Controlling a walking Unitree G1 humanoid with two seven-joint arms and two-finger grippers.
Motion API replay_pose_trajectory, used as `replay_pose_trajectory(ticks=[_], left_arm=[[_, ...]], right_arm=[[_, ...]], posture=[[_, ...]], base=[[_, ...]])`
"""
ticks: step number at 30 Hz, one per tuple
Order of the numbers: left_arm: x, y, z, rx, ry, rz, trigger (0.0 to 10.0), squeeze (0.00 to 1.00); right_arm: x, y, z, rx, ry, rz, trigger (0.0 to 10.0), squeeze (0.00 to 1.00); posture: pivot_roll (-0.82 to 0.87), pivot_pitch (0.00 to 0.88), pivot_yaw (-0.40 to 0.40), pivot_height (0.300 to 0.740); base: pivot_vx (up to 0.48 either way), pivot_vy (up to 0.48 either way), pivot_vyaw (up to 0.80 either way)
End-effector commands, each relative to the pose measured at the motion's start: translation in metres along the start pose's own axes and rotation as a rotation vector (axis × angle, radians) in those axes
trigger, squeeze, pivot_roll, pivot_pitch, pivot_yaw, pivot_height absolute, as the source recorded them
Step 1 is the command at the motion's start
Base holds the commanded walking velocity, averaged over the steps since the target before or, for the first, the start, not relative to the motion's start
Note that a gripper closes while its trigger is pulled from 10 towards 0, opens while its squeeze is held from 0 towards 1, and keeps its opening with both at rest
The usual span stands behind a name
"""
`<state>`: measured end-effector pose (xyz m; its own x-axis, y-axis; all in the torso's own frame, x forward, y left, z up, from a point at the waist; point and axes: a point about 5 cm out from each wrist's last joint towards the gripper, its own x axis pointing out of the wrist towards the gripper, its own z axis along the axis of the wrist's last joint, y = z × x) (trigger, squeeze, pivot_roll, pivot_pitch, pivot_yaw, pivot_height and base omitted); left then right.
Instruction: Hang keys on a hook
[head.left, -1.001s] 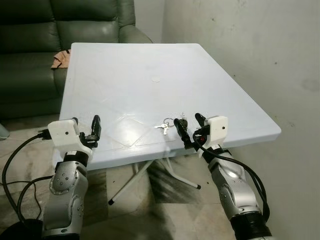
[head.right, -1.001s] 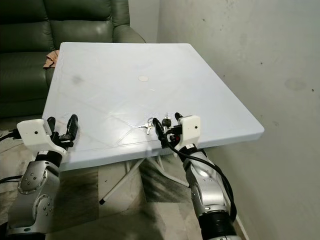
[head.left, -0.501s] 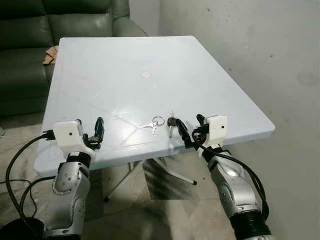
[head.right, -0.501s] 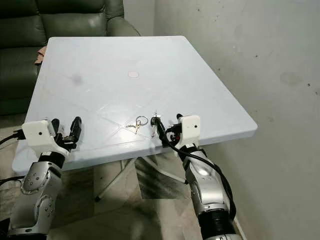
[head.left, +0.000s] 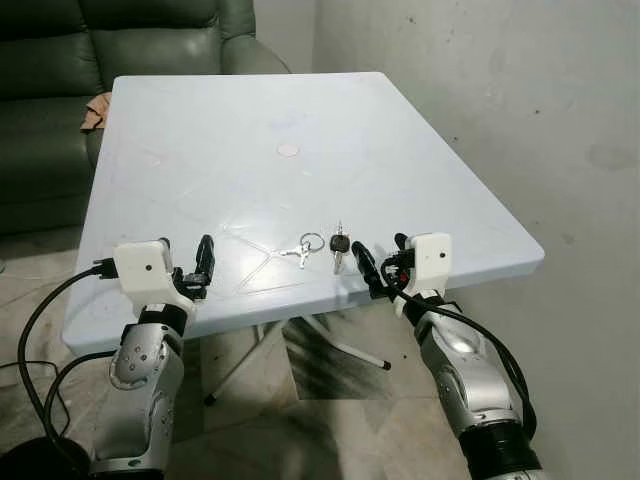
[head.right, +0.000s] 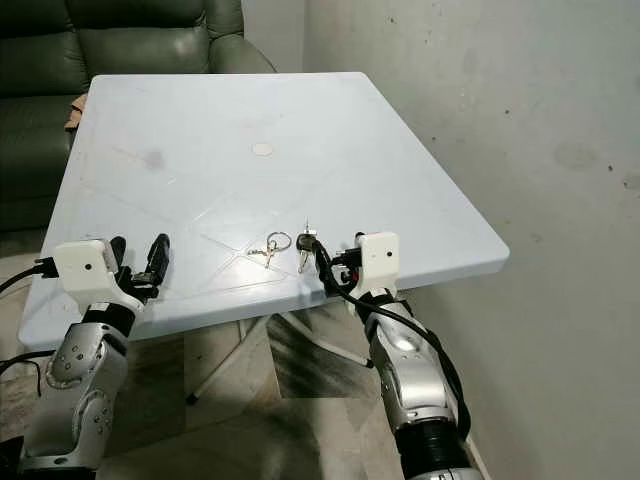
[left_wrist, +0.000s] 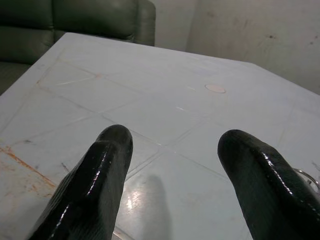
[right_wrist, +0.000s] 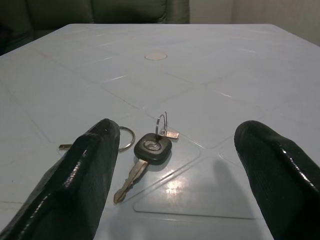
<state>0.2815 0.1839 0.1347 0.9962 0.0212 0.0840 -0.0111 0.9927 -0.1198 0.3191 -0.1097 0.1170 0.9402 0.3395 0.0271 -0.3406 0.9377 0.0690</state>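
Observation:
Keys lie flat on the white table (head.left: 250, 120) near its front edge: a black-headed key (head.left: 339, 243) (right_wrist: 152, 146) lying separate from a silver ring with smaller keys (head.left: 303, 246) (right_wrist: 122, 137). My right gripper (head.left: 380, 262) is open just in front of the keys, at the table's edge, fingers (right_wrist: 90, 170) pointing at them with nothing between. Further left along the same front edge, my left gripper (head.left: 190, 268) is open over bare tabletop, its fingers (left_wrist: 100, 170) empty.
A dark green sofa (head.left: 60, 60) stands behind the table, with a brownish cloth (head.left: 93, 110) on it at the table's far left corner. A bare wall (head.left: 500, 100) runs close along the table's right side. Folding table legs (head.left: 330, 345) and tiled floor lie below.
The camera has shifted, so the table sits more to the left and the keys appear a little farther from my right gripper. Both grippers stay open and empty.

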Motion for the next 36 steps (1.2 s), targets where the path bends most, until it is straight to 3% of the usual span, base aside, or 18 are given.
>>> replay_pose_trajectory(ticks=[1,30,36], left_arm=[[-0.0013,-0.0009,0.0046,0.011,-0.022,-0.010,10.0,0.00],[0.0002,-0.0021,0.0052,0.005,-0.012,-0.032,10.0,0.00],[0.0000,-0.0017,0.0054,0.005,-0.013,-0.030,10.0,0.00]], right_arm=[[0.0026,0.0009,0.0078,-0.018,-0.025,0.001,10.0,0.00],[0.0012,0.0066,0.0049,-0.031,-0.026,0.045,10.0,0.00],[0.0007,0.0075,0.0043,-0.034,-0.027,0.054,10.0,0.00]], posture=[[-0.04,0.095,-0.084,0.740],[-0.04,0.085,-0.076,0.740],[-0.04,0.087,-0.077,0.740]], base=[[0.000,0.000,0.00],[0.000,0.000,0.00],[0.257,0.000,0.00]])
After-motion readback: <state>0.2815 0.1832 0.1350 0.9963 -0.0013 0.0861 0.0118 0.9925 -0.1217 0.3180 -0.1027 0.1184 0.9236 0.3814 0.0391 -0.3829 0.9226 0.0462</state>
